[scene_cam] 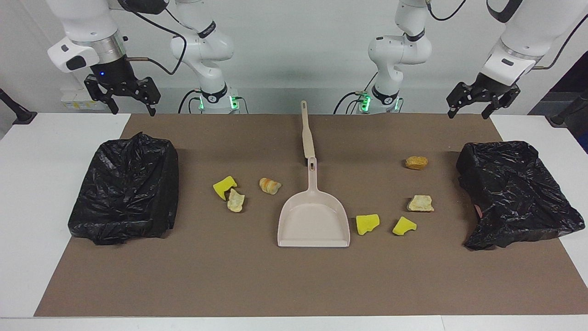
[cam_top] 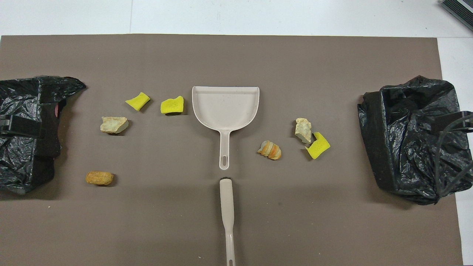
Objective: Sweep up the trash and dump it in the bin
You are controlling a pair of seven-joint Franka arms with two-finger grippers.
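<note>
Seven pieces of trash are lying scattered on the brown mat (scene_cam: 294,276), split into two groups by the beige dustpan (scene_cam: 313,220) sitting in the middle with its handle pointing toward the robots. Toward the right arm's end, a yellow wedge (scene_cam: 224,187) is touching a pale crusty lump (scene_cam: 236,201), and a striped orange lump (scene_cam: 270,185) is resting near them, closer to the dustpan. Toward the left arm's end, a yellow chunk (scene_cam: 367,224) is lying just beside the dustpan's mouth, a second yellow wedge (scene_cam: 404,226) is sitting near it, a pale bread-like lump (scene_cam: 421,203) is resting a little nearer the robots, and a tan-orange lump (scene_cam: 416,162) is lying nearest them of the group. The brush (scene_cam: 307,133) is lying in line with the dustpan's handle, nearer the robots, its bristles not showing. A black-bagged bin (scene_cam: 126,188) is standing at the right arm's end of the mat and another black-bagged bin (scene_cam: 514,193) at the left arm's end. The mat is covering most of the white counter (scene_cam: 27,193). The right pincer (scene_cam: 132,105) is hanging open, holding nothing, high above its bin. The left pincer (scene_cam: 469,109) is likewise hanging open and empty high above the other bin.
</note>
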